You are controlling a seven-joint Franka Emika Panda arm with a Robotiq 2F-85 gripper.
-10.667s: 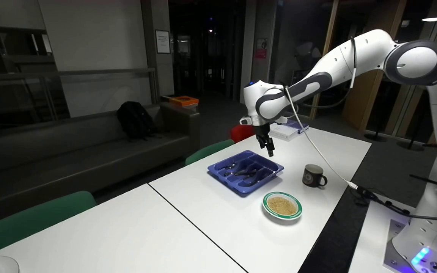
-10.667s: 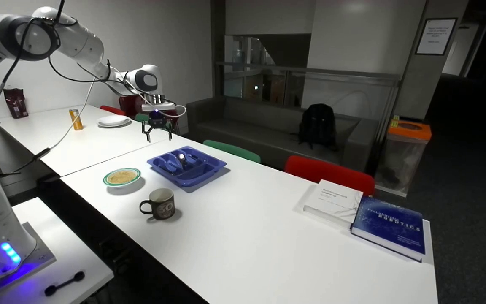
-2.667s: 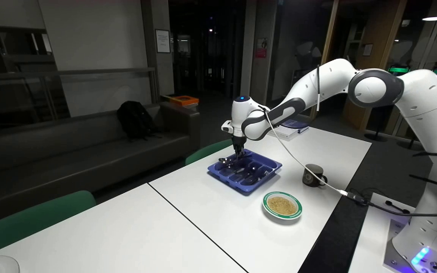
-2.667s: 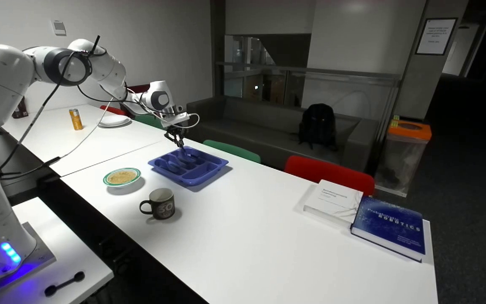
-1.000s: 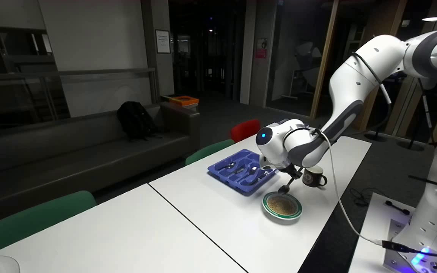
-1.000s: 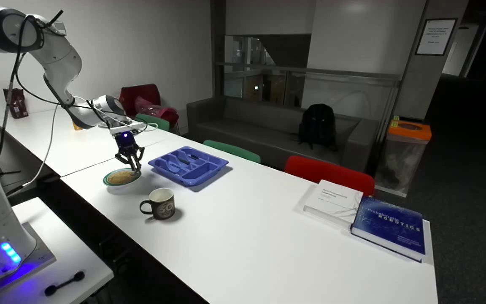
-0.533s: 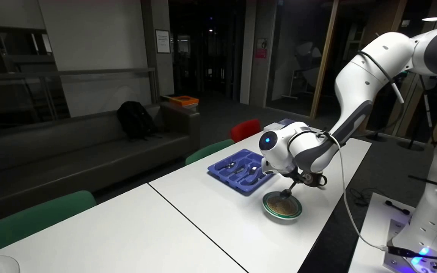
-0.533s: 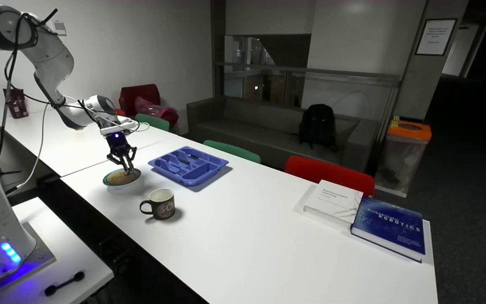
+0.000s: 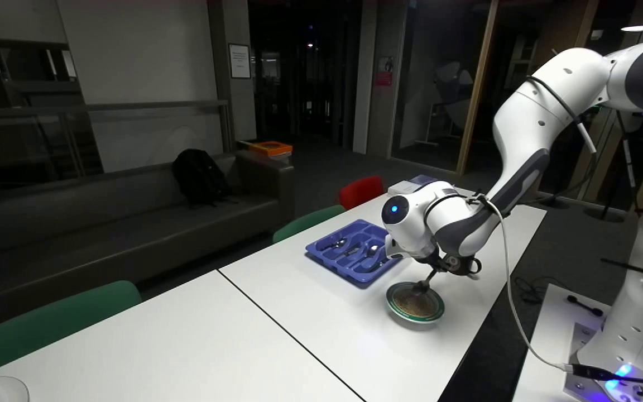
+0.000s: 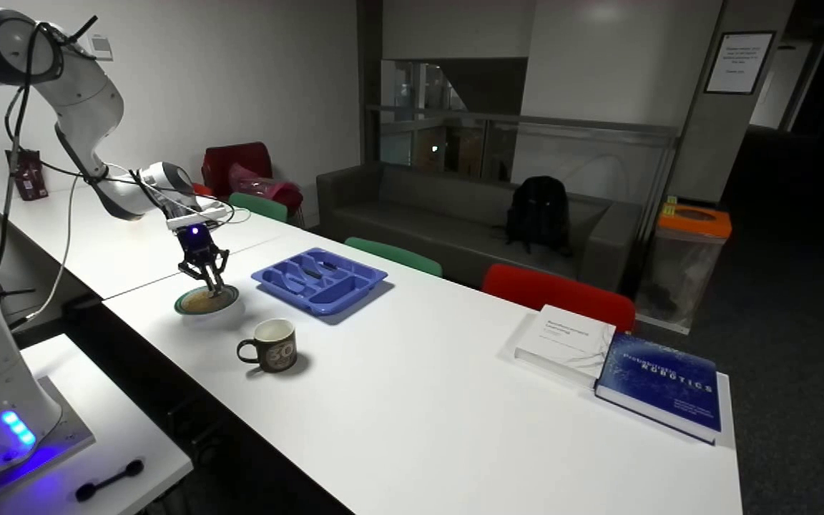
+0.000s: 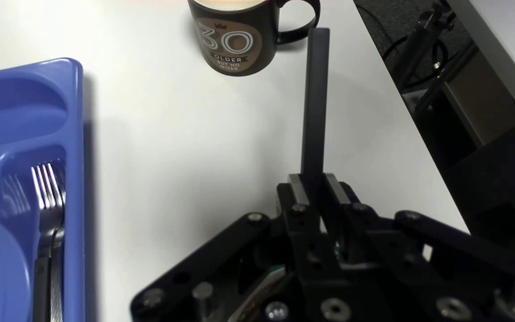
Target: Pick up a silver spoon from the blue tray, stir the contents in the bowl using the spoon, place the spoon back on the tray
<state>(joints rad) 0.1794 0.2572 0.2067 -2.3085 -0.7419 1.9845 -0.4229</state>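
Gripping a spoon (image 9: 420, 288) by its dark handle (image 11: 315, 98), the gripper (image 11: 314, 190) has its jaws drawn in tight, with that handle between them; it tilts over the green-rimmed bowl (image 9: 417, 319), and the spoon slants down within the bowl's rim, its head at the tan contents (image 9: 415, 306) on the bowl's side toward the dark mug (image 10: 276, 348); how far into them the head reaches, if at all, I cannot tell; the bowl stands on the white counter (image 10: 419, 400); near the bowl, apart from it, lies the blue cutlery tray (image 10: 333, 292), with a fork (image 11: 51, 217) in the compartment nearest the bowl and other spoons (image 9: 373, 250) in compartments farther from the bowl; also near the bowl, and likewise apart from it, is that mug, printed "older but no wiser", which the robot arm (image 9: 528, 120) partly hides in an exterior view; well apart from the bowl lie a white book (image 10: 562, 340) and, just beside it, a blue copy of Probabilistic Robotics (image 10: 659, 386); a green chair (image 10: 394, 256), a red chair (image 10: 562, 295) and a grey sofa (image 10: 419, 194) bearing a black backpack (image 10: 541, 214) stand farther from the bowl, past the counter's edge.
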